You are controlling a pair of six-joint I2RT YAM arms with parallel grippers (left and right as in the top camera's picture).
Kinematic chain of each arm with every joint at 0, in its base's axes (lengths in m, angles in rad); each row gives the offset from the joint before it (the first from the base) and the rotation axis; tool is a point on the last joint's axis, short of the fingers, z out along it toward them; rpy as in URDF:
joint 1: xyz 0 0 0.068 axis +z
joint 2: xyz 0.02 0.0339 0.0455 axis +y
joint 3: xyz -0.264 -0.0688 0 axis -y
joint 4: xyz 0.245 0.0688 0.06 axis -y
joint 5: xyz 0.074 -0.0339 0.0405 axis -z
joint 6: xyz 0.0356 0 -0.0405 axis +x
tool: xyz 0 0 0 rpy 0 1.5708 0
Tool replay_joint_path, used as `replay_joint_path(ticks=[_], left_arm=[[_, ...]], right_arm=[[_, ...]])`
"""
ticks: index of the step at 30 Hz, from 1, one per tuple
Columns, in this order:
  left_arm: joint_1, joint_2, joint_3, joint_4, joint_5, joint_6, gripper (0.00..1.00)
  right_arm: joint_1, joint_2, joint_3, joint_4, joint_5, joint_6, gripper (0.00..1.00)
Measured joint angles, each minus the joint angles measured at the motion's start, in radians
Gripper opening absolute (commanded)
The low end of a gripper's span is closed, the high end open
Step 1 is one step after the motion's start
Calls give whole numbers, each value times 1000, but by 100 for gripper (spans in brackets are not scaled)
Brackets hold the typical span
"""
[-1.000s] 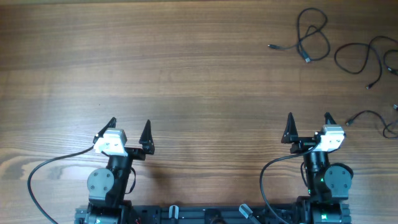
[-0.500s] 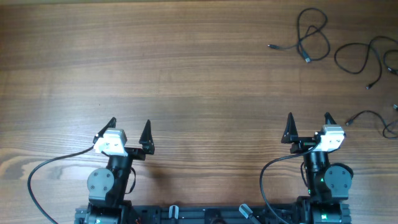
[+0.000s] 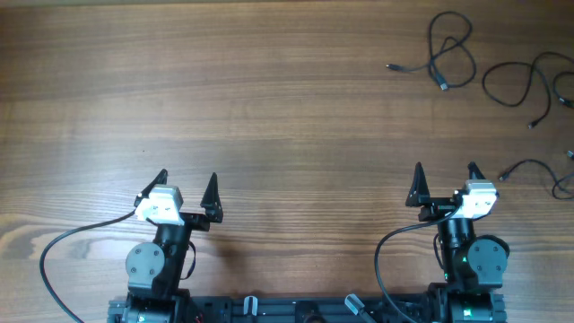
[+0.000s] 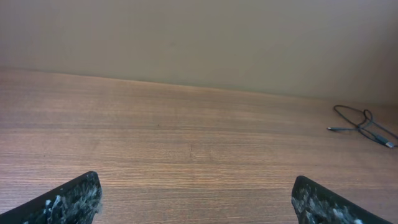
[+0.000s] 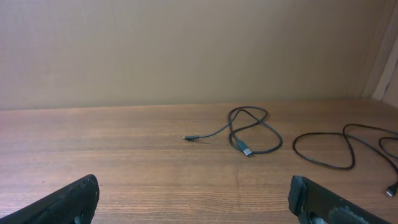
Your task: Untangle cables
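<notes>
Cables lie far right, seemingly separate loops, while your left gripper and right gripper gape wide, empty.

Our left gripper and right gripper match: black pointed fingers with whitish scuffs and a white wrist block. Behind them sit round grey joint housings and, at nine o'clock, a thick black looping cable. A green light marks our right arm.

Robotics lab, left arm and right arm at wood-grain table, beige wall
</notes>
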Motion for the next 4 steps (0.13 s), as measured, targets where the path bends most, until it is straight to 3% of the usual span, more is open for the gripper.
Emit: replay_joint_path(ticks=[4], left_arm=[[0,0,0,0,0,0,100]], right_arm=[[0,0,0,0,0,0,100]])
